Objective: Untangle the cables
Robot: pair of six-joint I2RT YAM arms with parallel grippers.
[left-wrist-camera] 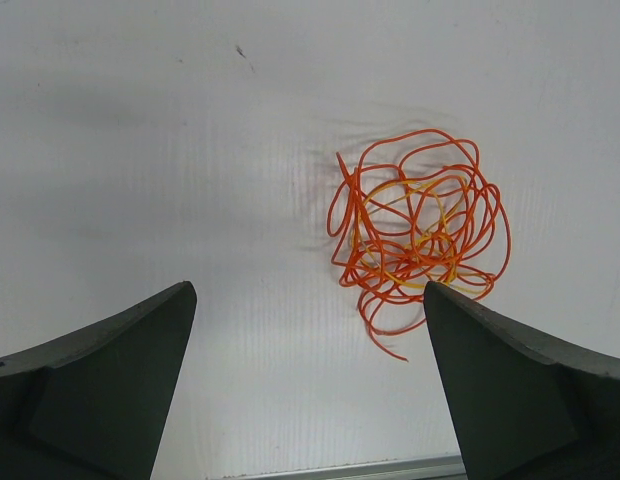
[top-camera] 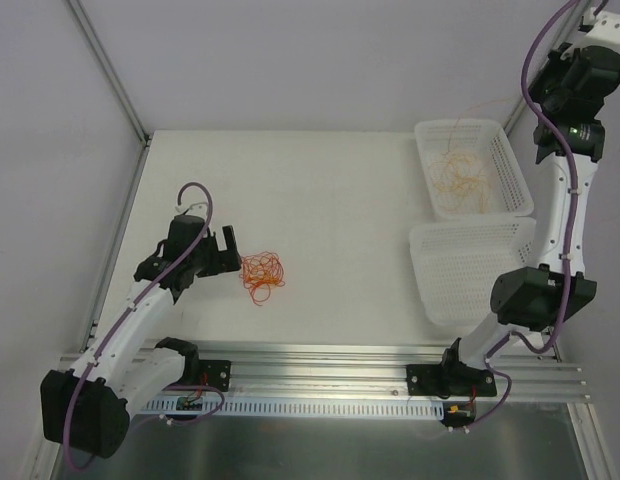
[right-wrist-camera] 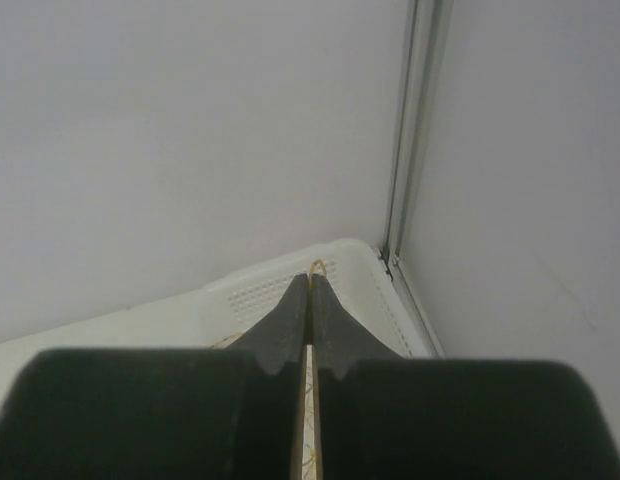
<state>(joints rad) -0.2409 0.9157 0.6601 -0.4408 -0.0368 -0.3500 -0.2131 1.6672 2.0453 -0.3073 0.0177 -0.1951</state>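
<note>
A tangle of red-orange and yellow-orange cables point(top-camera: 262, 272) point(left-wrist-camera: 420, 235) lies on the white table. My left gripper point(top-camera: 227, 250) point(left-wrist-camera: 310, 295) hovers just left of it, open wide, with nothing between its fingers. The tangle sits ahead of the right fingertip point(left-wrist-camera: 440, 300). More pale yellow-orange cables point(top-camera: 460, 172) lie loose in the far white basket point(top-camera: 422, 132). My right gripper point(top-camera: 538, 98) point(right-wrist-camera: 312, 278) is raised high above that basket point(right-wrist-camera: 250, 295), shut on a thin yellow-orange cable point(right-wrist-camera: 316, 264) that loops out at its tips.
A second white basket point(top-camera: 422, 238) stands just in front of the first, with nothing in it. An enclosure wall and metal post point(right-wrist-camera: 410, 130) stand close behind the right gripper. A metal rail point(top-camera: 320, 362) runs along the near table edge.
</note>
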